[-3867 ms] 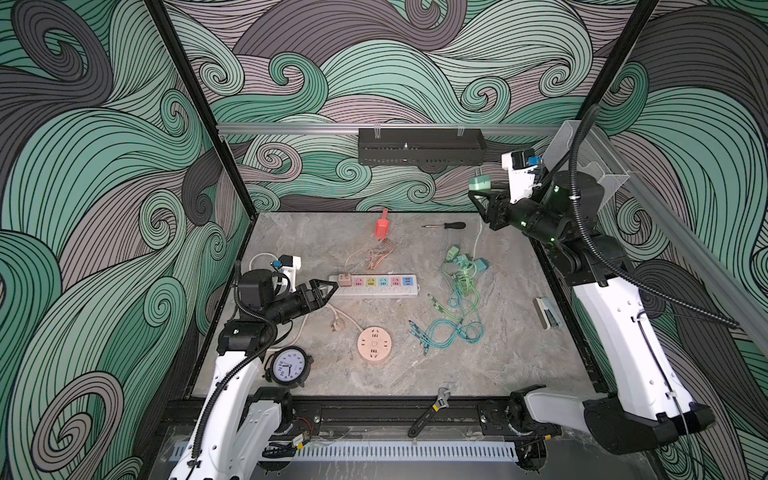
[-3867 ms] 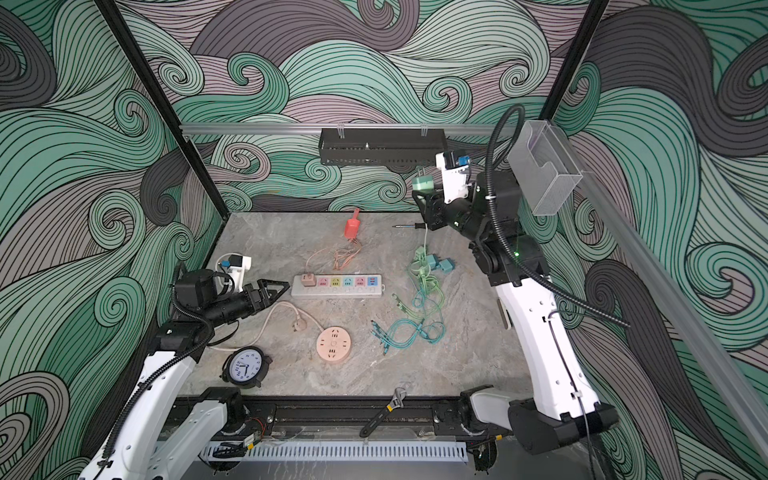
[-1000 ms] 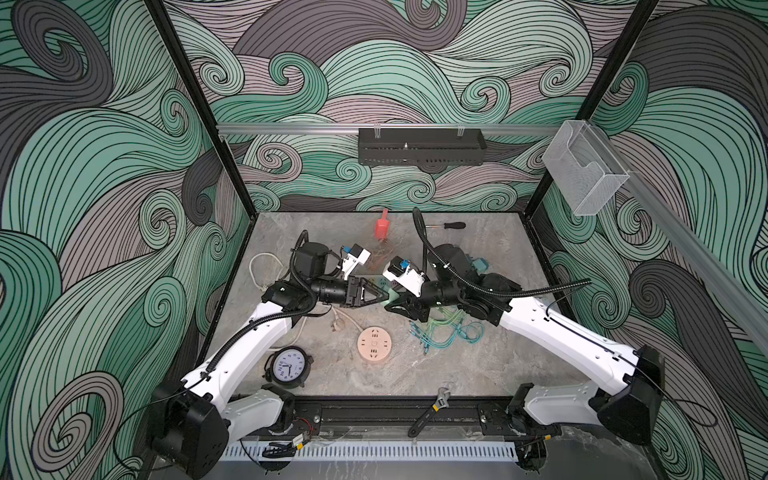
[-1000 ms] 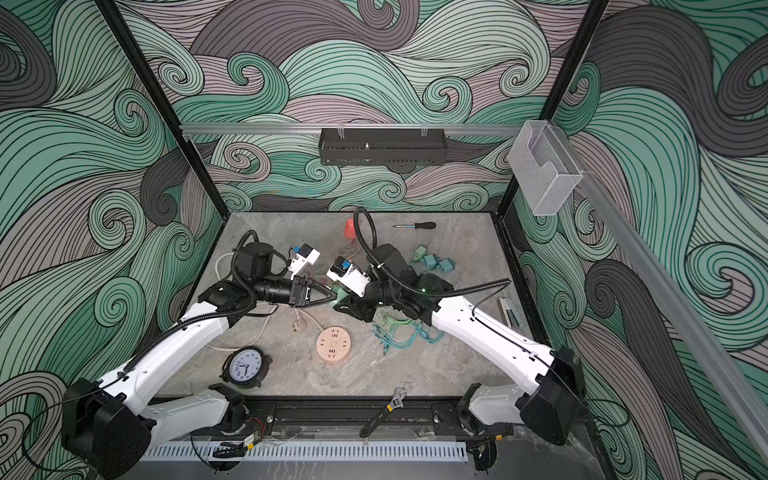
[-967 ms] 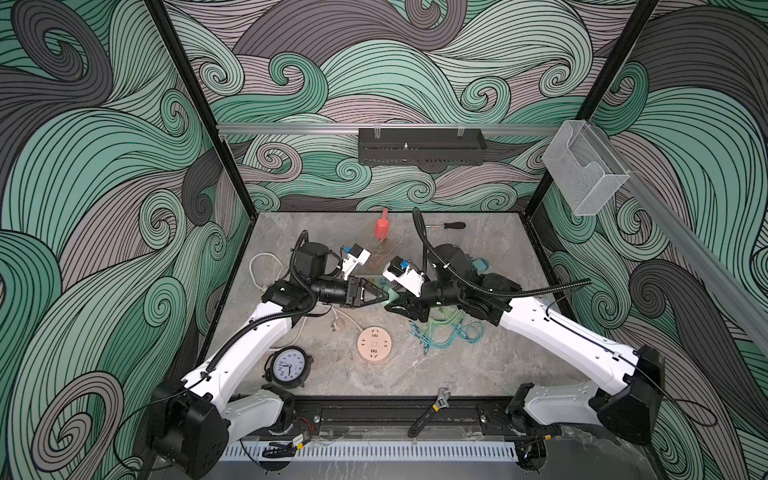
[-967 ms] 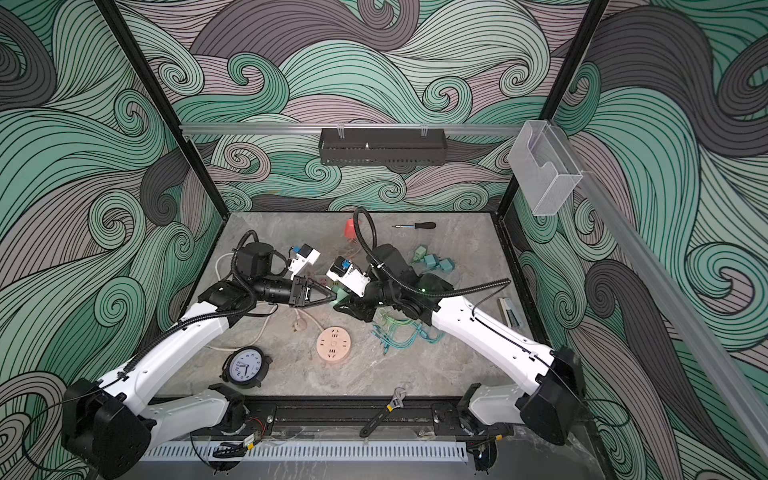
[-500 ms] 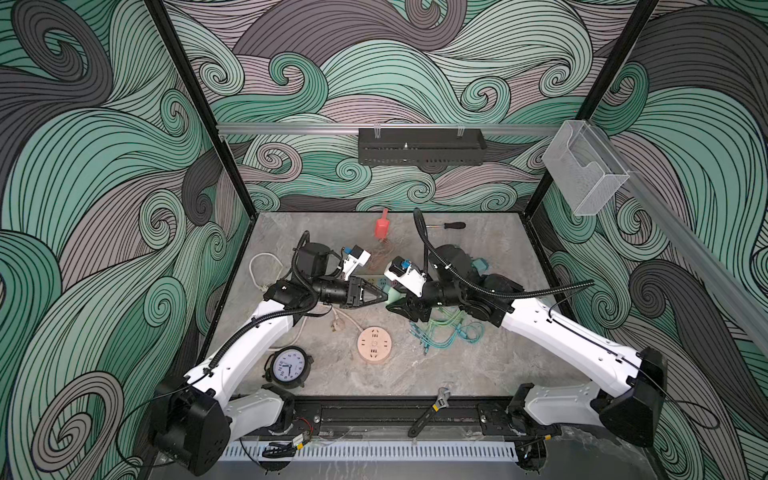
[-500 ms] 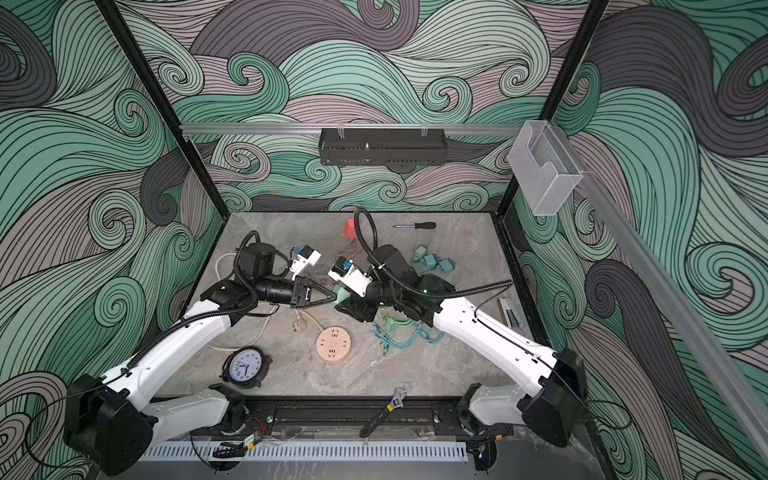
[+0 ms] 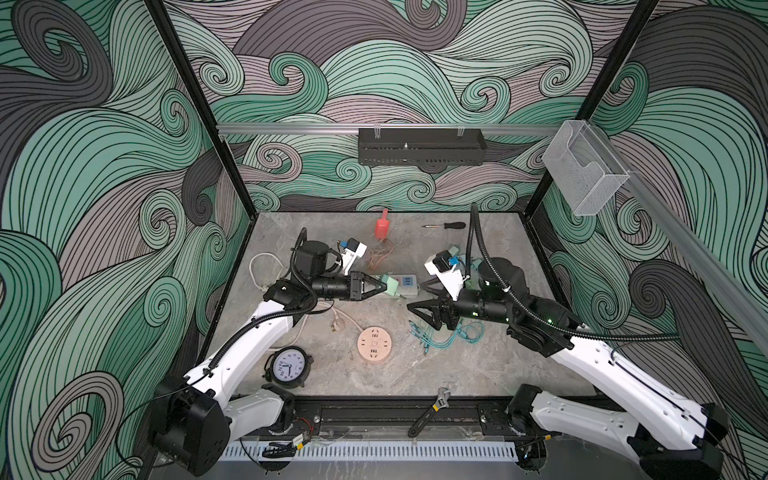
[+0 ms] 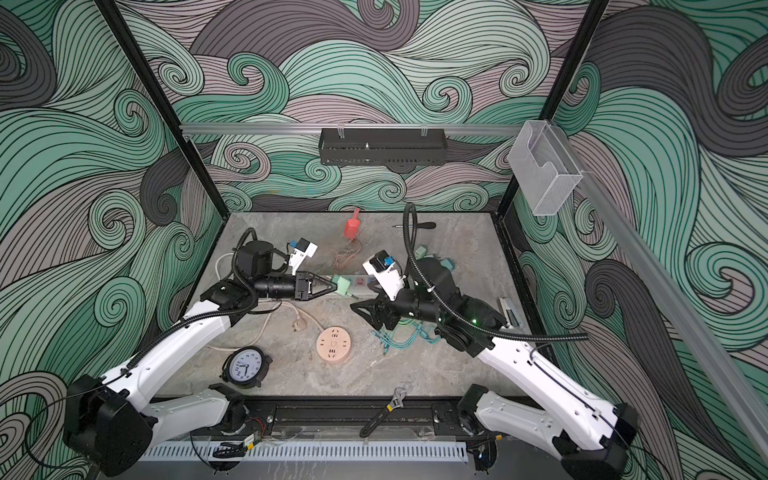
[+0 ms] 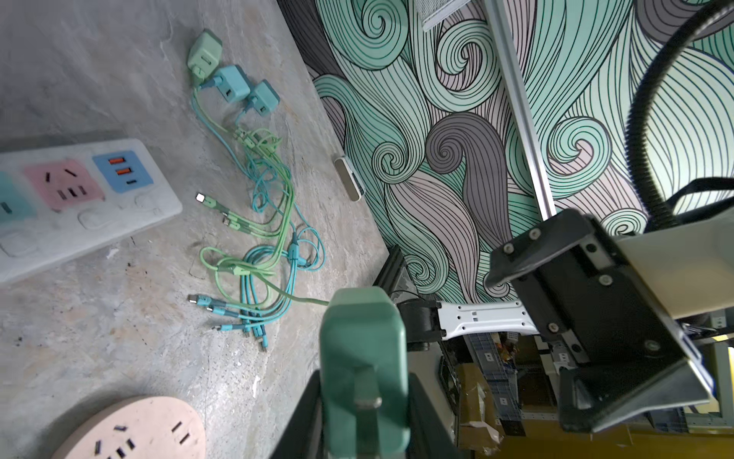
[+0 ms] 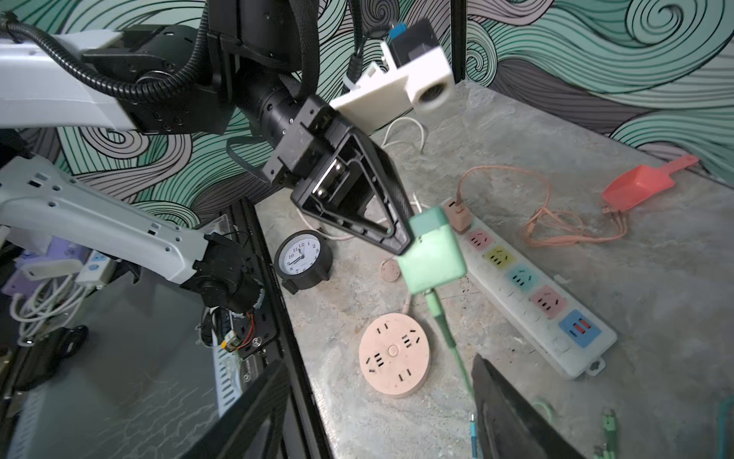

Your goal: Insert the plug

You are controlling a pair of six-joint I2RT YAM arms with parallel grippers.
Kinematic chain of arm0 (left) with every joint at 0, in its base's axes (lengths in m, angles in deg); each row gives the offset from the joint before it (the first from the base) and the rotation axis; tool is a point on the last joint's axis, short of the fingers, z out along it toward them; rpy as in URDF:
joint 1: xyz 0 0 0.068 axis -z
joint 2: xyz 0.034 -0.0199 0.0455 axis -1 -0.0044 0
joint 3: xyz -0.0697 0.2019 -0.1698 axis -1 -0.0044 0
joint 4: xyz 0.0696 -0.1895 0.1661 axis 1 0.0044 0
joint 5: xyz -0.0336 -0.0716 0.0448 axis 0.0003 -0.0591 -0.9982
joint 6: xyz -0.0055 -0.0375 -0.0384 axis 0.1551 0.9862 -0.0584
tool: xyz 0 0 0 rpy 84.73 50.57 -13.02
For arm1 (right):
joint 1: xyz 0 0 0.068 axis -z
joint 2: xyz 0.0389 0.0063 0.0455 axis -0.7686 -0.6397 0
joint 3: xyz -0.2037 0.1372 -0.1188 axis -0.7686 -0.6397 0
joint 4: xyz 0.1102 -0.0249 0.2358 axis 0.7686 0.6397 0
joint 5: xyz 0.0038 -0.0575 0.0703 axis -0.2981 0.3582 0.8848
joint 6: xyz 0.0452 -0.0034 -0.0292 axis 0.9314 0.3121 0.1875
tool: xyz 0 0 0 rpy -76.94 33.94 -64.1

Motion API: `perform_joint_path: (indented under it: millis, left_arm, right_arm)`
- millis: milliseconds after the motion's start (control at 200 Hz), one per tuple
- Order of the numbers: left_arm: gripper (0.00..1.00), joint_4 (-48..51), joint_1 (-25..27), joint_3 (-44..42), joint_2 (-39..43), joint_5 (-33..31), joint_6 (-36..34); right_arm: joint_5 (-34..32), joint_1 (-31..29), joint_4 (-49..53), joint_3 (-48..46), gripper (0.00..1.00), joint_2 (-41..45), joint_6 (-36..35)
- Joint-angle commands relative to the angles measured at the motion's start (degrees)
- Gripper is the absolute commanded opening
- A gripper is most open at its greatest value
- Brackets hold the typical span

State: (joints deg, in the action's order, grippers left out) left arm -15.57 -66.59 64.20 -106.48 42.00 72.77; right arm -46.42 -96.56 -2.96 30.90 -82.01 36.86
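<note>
**Green plug (image 9: 390, 286) gripped by the left end effector (image 9: 381, 286) above the power strip (image 9: 409, 286)**

The plug is clamped between the closed fingers of the left end effector and is held off the bench (image 9: 478, 374), left of centre. In both top views the strip's left part is hidden behind the plug and the fingers, and its right end with the blue panel is seen clearly only in the top left view. In the right wrist view the strip is seen whole, with a brown adapter (image 12: 458, 214) seated in its leftmost socket. One of the plug's prongs is seen in the left wrist view.

A green cable (image 12: 445, 330) is trailed from the plug toward the right end effector (image 9: 420, 318). That end effector is spread open with nothing gripped, and it stands right of the plug and nearer, apart from it. In the right wrist view its fingers are cut off by the frame edge.

A black wire basket (image 9: 422, 151) is hung on the far rail, and its contents cannot be made out. A clear box (image 9: 586, 174) is fixed to the right rail, and the wall pattern is seen through it.
</note>
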Motion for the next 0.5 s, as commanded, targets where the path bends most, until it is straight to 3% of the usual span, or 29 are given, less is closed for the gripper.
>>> perform_joint_path:
  millis: [0, 115, 290, 495]
  left_arm:
    - [0.00, -9.86, 0.44, -1.18, 2.39, -1.99, 1.96]
    - [0.00, -15.23, 0.41, -3.18, 4.20, -3.30, 2.85]
    - [0.00, -27.01, 0.53, -7.77, 6.27, -4.58, 6.58]
    - [0.00, -39.55, 0.82, -11.50, 6.60, -6.23, 12.75]
  right_arm:
    - [2.79, 0.86, -3.25, -2.44, 0.70, 2.62, 7.52]
    - [6.02, 1.93, -8.75, -6.05, 0.69, 5.07, 12.23]
    - [12.91, 2.56, -27.13, -14.67, 0.69, 6.51, 22.77]
    - [13.43, 2.64, -39.96, -19.05, 0.64, 5.37, 29.64]
